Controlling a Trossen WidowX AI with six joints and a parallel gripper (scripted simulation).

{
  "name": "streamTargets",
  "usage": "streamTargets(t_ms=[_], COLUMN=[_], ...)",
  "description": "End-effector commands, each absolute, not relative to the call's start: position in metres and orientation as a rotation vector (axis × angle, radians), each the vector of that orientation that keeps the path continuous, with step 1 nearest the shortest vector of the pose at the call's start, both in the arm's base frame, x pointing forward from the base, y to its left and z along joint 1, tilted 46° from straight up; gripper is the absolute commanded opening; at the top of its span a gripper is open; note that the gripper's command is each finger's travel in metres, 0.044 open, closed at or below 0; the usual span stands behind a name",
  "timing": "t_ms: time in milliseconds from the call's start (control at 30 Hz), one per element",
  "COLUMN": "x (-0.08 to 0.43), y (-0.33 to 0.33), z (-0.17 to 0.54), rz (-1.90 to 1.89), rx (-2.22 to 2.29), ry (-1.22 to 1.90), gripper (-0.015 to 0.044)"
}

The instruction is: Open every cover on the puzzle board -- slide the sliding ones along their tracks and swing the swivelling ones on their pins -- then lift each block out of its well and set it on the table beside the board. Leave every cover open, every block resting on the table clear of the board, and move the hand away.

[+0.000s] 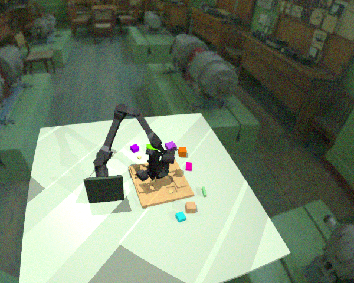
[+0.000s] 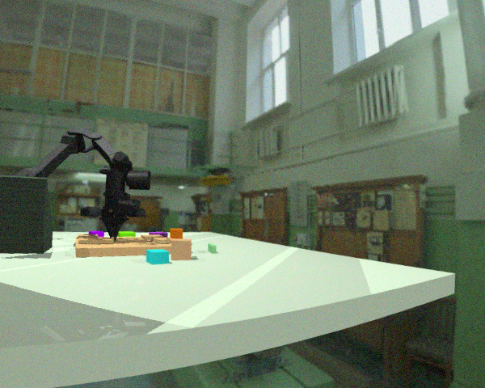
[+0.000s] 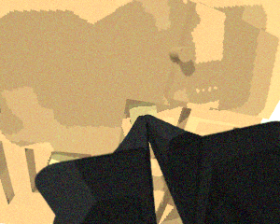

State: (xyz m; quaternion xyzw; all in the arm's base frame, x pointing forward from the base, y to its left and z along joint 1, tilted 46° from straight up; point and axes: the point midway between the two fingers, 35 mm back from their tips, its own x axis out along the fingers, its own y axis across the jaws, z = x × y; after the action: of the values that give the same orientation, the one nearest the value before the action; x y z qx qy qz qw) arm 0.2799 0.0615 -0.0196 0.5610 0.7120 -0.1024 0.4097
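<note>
My gripper [image 1: 154, 177] [image 2: 114, 239] [image 3: 147, 122] is closed on nothing, tips down at the puzzle board [image 1: 146, 201] [image 2: 109, 250] [image 3: 47, 56]! Out on the table [image 1: 232, 213] [image 2: 276, 284], the cyan block [image 1: 180, 216] [image 2: 158, 256] sits near the board, just beside the tan block [image 1: 190, 207] [image 2: 181, 249].

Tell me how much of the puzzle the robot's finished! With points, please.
Covers on the tan wooden puzzle board [image 1: 168, 199] [image 2: 109, 250] don't look finished: yellowish squares show there, maybe blocks or knobs. The black gripper [image 1: 153, 178] [image 2: 115, 239] [image 3: 148, 119], shut and empty, is down at the board. Still left: any unopened covers, lifting blocks out, moving away.
</note>
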Motion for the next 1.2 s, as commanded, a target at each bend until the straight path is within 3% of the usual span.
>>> streamTargets(t_ms=[0,567,1167], x=[0.278,0.268,0.268], y=[0.064,0.070,0.070], z=[-0.019,-0.016,-0.015], rz=[-0.256,-0.211,0.968], rx=[1.420,1.386,0.246], ry=[1.794,1.789,1.287], gripper=[0.0000,0.0000,0.0000])
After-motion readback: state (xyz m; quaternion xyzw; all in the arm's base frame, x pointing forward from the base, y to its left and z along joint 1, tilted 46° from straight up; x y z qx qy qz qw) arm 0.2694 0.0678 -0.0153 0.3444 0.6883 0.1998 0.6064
